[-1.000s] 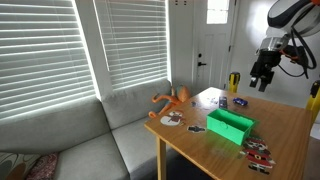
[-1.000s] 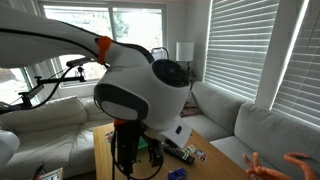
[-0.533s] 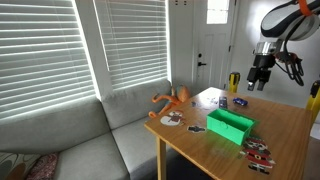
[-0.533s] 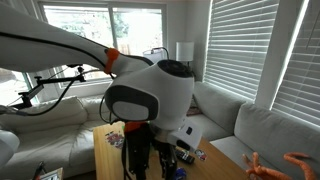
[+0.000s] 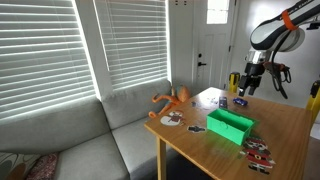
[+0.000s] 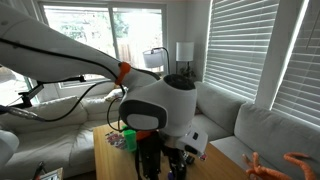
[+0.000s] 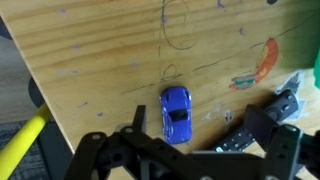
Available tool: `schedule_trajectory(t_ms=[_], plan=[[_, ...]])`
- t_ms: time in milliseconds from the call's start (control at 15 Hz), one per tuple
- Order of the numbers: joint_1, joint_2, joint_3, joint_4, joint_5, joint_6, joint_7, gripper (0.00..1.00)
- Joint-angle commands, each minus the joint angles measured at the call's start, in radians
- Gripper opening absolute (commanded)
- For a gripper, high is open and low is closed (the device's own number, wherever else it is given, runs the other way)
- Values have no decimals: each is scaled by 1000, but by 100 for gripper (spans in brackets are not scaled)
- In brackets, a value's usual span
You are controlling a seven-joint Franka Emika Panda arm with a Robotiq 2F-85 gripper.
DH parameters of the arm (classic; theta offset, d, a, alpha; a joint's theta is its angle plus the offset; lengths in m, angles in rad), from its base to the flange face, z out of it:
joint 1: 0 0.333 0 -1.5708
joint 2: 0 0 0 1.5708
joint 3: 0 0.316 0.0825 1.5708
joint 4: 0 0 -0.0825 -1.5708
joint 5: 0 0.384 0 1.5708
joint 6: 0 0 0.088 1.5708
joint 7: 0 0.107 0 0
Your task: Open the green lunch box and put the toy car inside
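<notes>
The jaws of the gripper (image 7: 198, 128) stand well apart and hold nothing. In the wrist view the two black fingers (image 7: 137, 118) come in from the lower edge. The blue toy car (image 7: 177, 112) lies on the wooden counter (image 7: 90, 50), in line with the gap between them and just ahead of the tips. I cannot tell if any finger touches the car; it looks free. The lower part of the gripper body is cut off by the edge of this view.

Near the car the counter carries pencil scribbles and an orange curved mark (image 7: 265, 62). A yellow object (image 7: 20, 146) enters at the lower left corner, only partly in view. At the right edge there is a thin strip of green (image 7: 314, 70), too little to say what it is.

In an exterior view the gripper (image 5: 247, 88) hangs above the far part of the counter (image 5: 285, 125). The green lunch box (image 5: 231, 125) sits well apart from it, nearer to the front edge, and its top looks hollow. The lid I cannot make out. An orange toy (image 5: 172, 100) lies at the corner beside the sofa (image 5: 80, 140).

In an exterior view the big white arm (image 6: 160, 100) hides most of the counter. Only a small piece of the lunch box (image 6: 128, 137) shows behind it, and the gripper there is dark and cut off at the bottom.
</notes>
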Motion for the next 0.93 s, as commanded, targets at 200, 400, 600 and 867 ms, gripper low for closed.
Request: schedule_trajectory(t_ms=[200, 400, 600, 867], plan=[[2, 50, 20, 36, -21, 51, 4, 100], [2, 59, 26, 37, -25, 63, 4, 70], [0, 70, 28, 37, -38, 84, 5, 63], [-3, 82, 28, 44, -53, 98, 3, 97]])
